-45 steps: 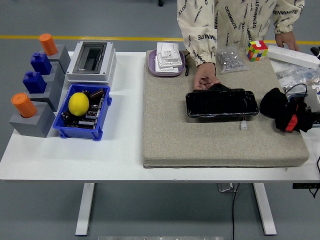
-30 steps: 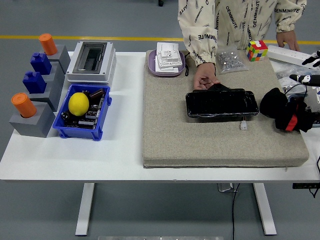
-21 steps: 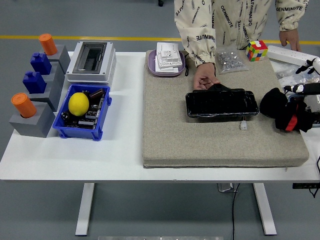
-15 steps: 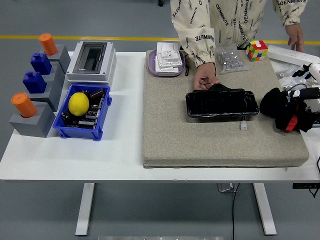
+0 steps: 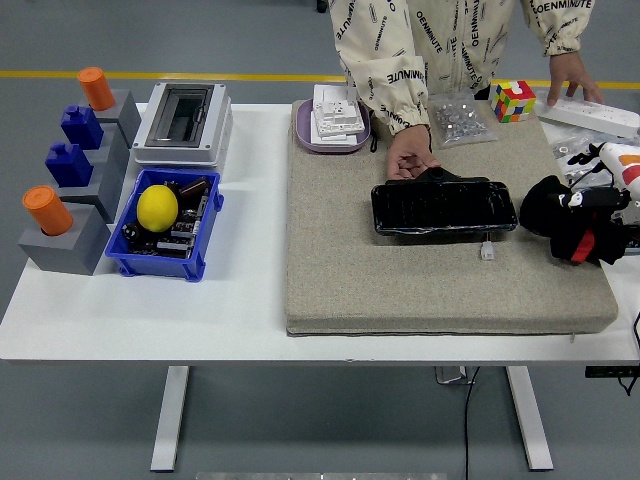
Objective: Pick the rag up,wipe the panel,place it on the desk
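Here one right hand (image 5: 600,182) hovers, fingers spread, over one black rag (image 5: 565,215) beside one panel (image 5: 443,207).

Right robot hand (image 5: 600,185) enters at the right edge, wrist white, dark fingers (image 5: 580,196) extended leftward and loosely spread, grasping nothing

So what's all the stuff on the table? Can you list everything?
Panel: 1, black, mat centre.
Rag: 1, black and red, mat's right edge.
Mat: 1, beige.
Cube: 1, multicoloured, far right.
Bag of screws: 1, clear.
Plate: 1, purple, holding white parts.
Box: 1, grey-white.
Bin: 1, blue, holding a lemon.
Block stands: grey, left edge.
Power strip: 1, white.
Person's hand: at the panel's far edge.
Right hand: over the rag.
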`<state>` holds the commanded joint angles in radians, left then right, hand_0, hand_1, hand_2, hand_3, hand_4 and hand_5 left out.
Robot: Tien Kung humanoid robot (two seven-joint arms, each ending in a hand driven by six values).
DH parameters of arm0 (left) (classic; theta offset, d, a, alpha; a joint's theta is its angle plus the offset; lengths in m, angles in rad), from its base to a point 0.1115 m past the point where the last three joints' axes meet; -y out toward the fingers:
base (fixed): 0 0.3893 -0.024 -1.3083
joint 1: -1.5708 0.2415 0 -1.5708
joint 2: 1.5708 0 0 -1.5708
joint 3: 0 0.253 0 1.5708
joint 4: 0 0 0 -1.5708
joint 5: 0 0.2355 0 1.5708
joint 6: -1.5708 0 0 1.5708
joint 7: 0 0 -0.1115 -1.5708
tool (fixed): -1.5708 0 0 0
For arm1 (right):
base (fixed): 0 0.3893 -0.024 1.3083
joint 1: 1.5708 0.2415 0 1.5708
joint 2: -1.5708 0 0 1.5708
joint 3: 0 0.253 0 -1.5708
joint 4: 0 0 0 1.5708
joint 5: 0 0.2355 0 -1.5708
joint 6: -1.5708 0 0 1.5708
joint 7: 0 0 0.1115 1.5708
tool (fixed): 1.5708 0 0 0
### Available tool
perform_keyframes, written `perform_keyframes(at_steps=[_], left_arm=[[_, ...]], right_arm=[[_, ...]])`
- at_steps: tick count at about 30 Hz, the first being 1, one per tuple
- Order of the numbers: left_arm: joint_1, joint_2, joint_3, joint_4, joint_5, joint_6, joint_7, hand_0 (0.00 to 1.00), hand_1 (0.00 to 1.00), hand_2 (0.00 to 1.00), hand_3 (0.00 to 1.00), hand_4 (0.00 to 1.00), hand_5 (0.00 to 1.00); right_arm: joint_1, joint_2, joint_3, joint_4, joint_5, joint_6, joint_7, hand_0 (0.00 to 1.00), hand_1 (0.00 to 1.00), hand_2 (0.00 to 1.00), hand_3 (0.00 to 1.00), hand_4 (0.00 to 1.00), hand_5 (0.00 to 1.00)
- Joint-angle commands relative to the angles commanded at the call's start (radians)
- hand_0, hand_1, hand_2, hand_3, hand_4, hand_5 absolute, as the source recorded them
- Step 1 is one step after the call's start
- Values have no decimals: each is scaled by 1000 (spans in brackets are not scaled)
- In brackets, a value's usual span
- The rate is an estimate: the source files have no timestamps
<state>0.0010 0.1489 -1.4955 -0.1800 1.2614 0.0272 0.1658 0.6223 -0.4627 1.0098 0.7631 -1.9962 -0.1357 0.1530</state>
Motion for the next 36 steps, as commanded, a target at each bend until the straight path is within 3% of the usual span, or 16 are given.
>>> perform_keyframes(at_steps=[18,36], left_arm=[[-2,-3,4,0,-4,-1,-1,643,691,733,564,593,466],[0,-11,4,0,-10,0,-1,642,691,733,564,593,467]], right_arm=[[-26,-18,-11,85,-1,-8,7,701,638,731,725,998,632],[-19,0,38,-62,12,6,19,702,639,729,723,998,634]])
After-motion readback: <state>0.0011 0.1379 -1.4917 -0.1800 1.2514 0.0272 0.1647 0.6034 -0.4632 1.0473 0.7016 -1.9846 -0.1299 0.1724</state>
